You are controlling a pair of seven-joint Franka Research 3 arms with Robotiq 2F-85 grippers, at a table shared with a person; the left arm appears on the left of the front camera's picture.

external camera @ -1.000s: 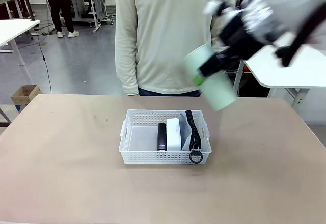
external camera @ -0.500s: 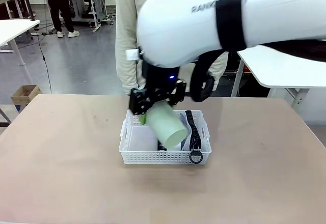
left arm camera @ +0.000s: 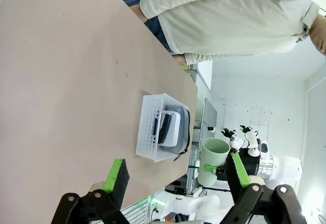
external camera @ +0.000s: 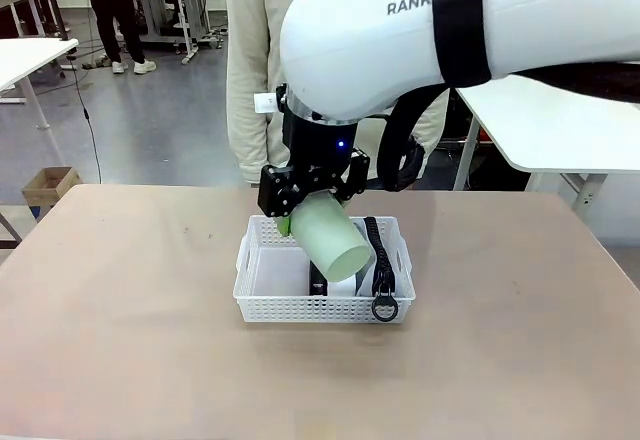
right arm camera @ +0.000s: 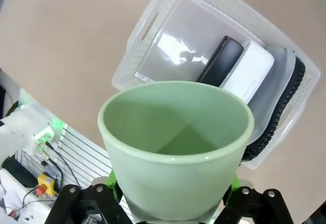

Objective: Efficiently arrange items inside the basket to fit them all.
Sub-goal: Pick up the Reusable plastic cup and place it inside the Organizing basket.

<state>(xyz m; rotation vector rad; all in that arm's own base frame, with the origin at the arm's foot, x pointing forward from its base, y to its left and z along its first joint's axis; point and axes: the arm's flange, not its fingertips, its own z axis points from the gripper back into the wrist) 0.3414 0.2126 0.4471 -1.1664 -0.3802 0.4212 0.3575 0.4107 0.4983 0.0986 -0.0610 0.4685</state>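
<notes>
Pale green and tilted, the tall cup [external camera: 333, 240] hangs over the white basket [external camera: 262, 298], its closed base turned down toward the near right. The right hand [external camera: 300, 210] pinches it around its middle, green pads pressed against the cup's wall, with the big white arm sweeping in from the right above it. From the right wrist view the cup's mouth [right arm camera: 175, 127] looms large, and past its rim the basket [right arm camera: 153, 25] lies on the tan surface [external camera: 120, 340].

Inside the basket, the black stapler [right arm camera: 220, 61] lies along the middle, the small white box [right arm camera: 248, 71] just beside it, and the grey pouch [right arm camera: 277, 96] stands against the right wall on the box's other side, its black zipper running along the top. The ring pull [external camera: 385, 308] hangs over the near rim. The left half of the basket floor is bare.

The left hand [left arm camera: 175, 175] is held well away from the basket, its fingers spread wide with nothing between them. A person in a cream top [external camera: 250, 70] stands at the far side of the surface.
</notes>
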